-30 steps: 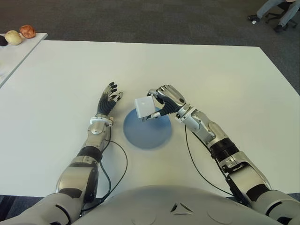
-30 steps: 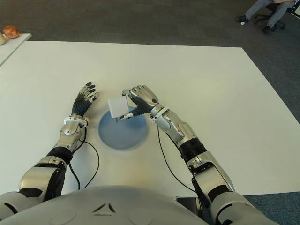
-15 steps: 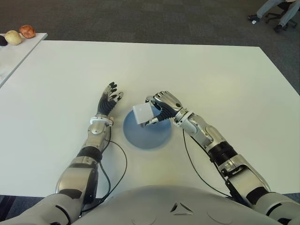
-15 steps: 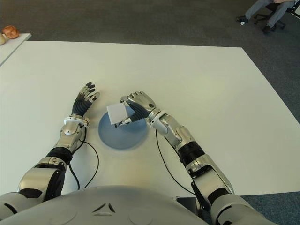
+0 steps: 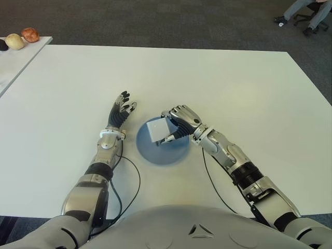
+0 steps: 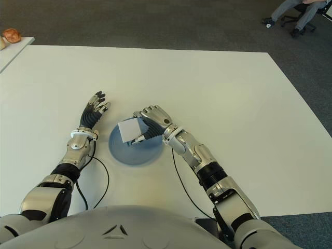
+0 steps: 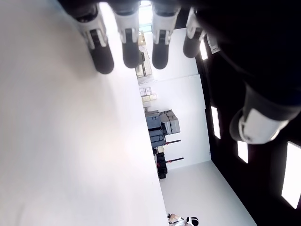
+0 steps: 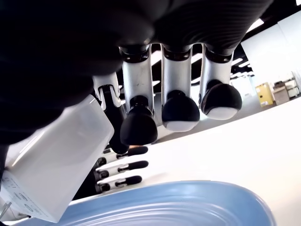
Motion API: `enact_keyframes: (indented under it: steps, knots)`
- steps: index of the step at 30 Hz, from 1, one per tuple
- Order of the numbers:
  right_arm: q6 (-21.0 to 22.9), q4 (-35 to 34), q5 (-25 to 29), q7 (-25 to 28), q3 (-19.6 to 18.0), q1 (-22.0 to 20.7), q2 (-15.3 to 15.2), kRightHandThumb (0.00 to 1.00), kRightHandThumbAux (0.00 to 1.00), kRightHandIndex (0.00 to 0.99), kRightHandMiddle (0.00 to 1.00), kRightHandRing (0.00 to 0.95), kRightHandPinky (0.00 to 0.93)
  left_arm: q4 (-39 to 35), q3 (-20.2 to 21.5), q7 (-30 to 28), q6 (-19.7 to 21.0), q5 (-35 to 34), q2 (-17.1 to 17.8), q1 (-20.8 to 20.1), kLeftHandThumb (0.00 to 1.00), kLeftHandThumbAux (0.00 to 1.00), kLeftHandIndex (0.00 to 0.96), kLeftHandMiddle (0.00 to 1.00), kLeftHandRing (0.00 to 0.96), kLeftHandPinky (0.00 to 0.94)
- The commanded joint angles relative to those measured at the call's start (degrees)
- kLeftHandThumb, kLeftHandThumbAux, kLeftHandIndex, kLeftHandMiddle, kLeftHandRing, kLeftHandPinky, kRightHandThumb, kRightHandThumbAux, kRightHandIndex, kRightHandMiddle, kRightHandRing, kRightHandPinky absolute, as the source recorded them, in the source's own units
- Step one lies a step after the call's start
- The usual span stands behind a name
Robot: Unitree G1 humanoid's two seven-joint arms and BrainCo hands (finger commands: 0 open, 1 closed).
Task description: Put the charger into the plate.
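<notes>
**Charger low over the plate**

White table (image 5: 233,83), grey carpet beyond, a seated person's legs (image 5: 306,10) at the far right corner. The right hand (image 5: 179,122) has dropped since a second ago, its fingers pinching the white charger (image 5: 155,129) just above the blue plate (image 5: 166,148), perhaps touching. Left hand (image 5: 120,113) lies spread beside the plate's left rim. Fruit (image 5: 23,37) sits on a side table, far left.
</notes>
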Motion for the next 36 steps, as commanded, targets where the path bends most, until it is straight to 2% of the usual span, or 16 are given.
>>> enact_keyframes:
  steps: [1,8,11,14,16,17,19,20,21,24,29,36]
  knots:
    - [0.0,0.0,-0.5,-0.8,0.2,0.3,-0.5,0.722,0.713,0.440,0.875,0.877,0.887,2.6,-1.2,-0.6,5.7,1.3,-0.8,3.9,0.000,0.521,0.088,0.126,0.114,0.112]
    - [-1.6,1.1,-0.2,-1.7,0.4,-0.2,-1.2,0.723,0.712,0.440,0.870,0.869,0.871,2.9,-1.3,-0.6,6.3,1.2,-0.6,3.7,0.000,0.522,0.092,0.135,0.125,0.125]
    - [-3.9,3.3,-0.6,-3.6,0.7,-1.2,-2.1,0.719,0.710,0.440,0.855,0.853,0.841,3.1,-1.3,-0.6,6.4,1.2,-0.5,3.7,0.000,0.527,0.090,0.133,0.123,0.116]
    - [-6.3,8.3,-0.7,-5.5,1.4,-2.9,-2.4,0.704,0.709,0.431,0.756,0.740,0.701,3.2,-1.3,-0.6,6.4,1.2,-0.4,3.6,0.000,0.530,0.086,0.129,0.120,0.110]
    - [-6.6,9.2,-1.1,-5.5,1.7,-3.4,-2.6,0.697,0.709,0.427,0.712,0.698,0.656,3.2,-1.3,-0.6,6.5,1.2,-0.4,3.6,0.000,0.531,0.084,0.128,0.119,0.109]
    - [-6.5,8.9,-1.3,-5.2,1.9,-3.5,-2.7,0.605,0.592,0.394,0.675,0.673,0.622,3.2,-1.3,-0.6,6.5,1.2,-0.4,3.6,0.000,0.533,0.084,0.128,0.119,0.110]
    - [-6.2,8.3,-2.6,-3.6,2.6,-4.2,-3.7,0.518,0.474,0.348,0.621,0.630,0.575,3.2,-1.4,-0.5,6.6,1.3,-0.3,3.6,0.000,0.535,0.085,0.128,0.119,0.111]
    - [-6.1,8.1,-3.2,-3.0,3.0,-4.6,-4.2,0.468,0.384,0.242,0.451,0.457,0.430,3.2,-1.4,-0.5,6.6,1.3,-0.3,3.6,0.000,0.542,0.088,0.129,0.120,0.112]
    - [-6.1,7.4,-3.4,-1.6,3.1,-4.9,-4.8,0.435,0.326,0.173,0.341,0.345,0.336,3.3,-1.5,-0.6,6.6,1.3,-0.2,3.6,0.000,0.547,0.090,0.130,0.121,0.113]
    - [-5.8,5.8,-3.1,1.9,3.3,-5.4,-5.8,0.394,0.234,0.062,0.154,0.146,0.157,3.7,-1.5,-0.7,6.6,1.3,0.0,3.4,0.000,0.559,0.094,0.133,0.124,0.118]
    - [-5.0,5.4,-3.1,5.6,3.9,-5.7,-6.4,0.349,0.187,0.010,0.032,0.030,0.043,4.0,-1.5,-1.0,6.4,1.2,0.1,3.3,0.000,0.569,0.097,0.133,0.123,0.117]
    - [-5.1,4.7,-4.0,7.2,4.0,-6.1,-7.1,0.259,0.162,0.000,0.002,0.001,0.002,4.4,-1.4,-1.1,6.2,1.0,0.1,3.1,0.000,0.574,0.100,0.128,0.119,0.122]
